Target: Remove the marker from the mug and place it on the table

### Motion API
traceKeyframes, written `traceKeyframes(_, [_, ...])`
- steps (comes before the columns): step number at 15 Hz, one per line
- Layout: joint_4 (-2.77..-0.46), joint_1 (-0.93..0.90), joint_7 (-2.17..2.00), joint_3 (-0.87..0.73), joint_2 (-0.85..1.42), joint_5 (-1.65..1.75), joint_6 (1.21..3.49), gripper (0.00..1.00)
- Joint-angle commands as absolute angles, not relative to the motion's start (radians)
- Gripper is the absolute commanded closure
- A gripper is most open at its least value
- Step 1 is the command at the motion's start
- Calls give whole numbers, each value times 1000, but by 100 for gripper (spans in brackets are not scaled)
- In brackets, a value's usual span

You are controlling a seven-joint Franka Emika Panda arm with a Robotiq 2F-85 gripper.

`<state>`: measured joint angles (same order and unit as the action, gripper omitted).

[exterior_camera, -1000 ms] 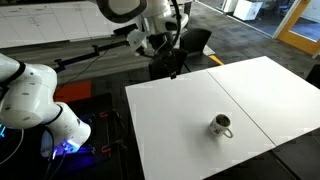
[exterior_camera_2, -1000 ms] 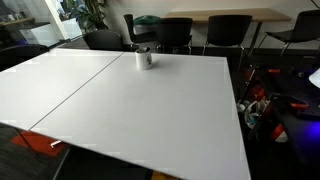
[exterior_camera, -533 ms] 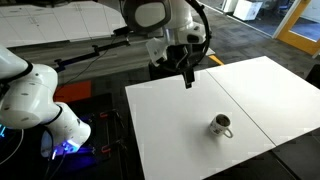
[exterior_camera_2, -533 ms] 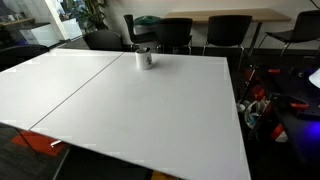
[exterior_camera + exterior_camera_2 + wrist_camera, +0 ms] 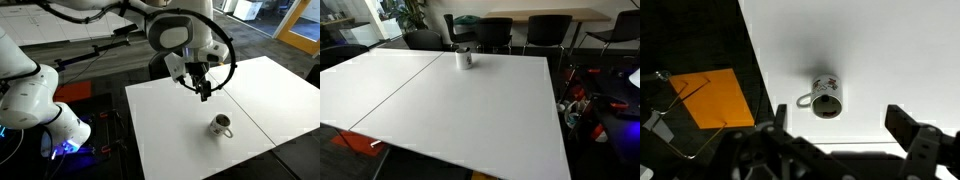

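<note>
The greyish-white mug [image 5: 221, 126] stands on the white table [image 5: 170, 130] near its front edge. It also shows in an exterior view [image 5: 466, 58] at the table's far side, and in the wrist view [image 5: 824, 97] with its handle to the left. The marker is hard to make out: only a dark bit shows inside the mug. My gripper [image 5: 204, 90] hangs open and empty above the table, up and to the left of the mug. In the wrist view the gripper [image 5: 845, 140] has its fingers spread wide below the mug.
A thin seam [image 5: 245, 100] crosses the table. Dark chairs [image 5: 500, 32] stand behind the table's far edge. An orange sheet [image 5: 715, 97] lies on the dark floor beside the table. Cables and red gear [image 5: 582, 105] lie on the floor at the table's side.
My arm has swung from beyond the table's far edge in over the table and lower, toward the mug. The mug has not moved.
</note>
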<state>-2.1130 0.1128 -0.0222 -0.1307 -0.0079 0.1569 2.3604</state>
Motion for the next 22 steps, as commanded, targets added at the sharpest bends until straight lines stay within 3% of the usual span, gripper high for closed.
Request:
traceKeyframes(1, [-2072,125,24,-134,70,132,2422,0])
traceKeyframes(13, [-2052,134,-19,-142,123,149,2431,0])
traceKeyframes(22, [-2031,137,-15,-130,263,99,2575,0])
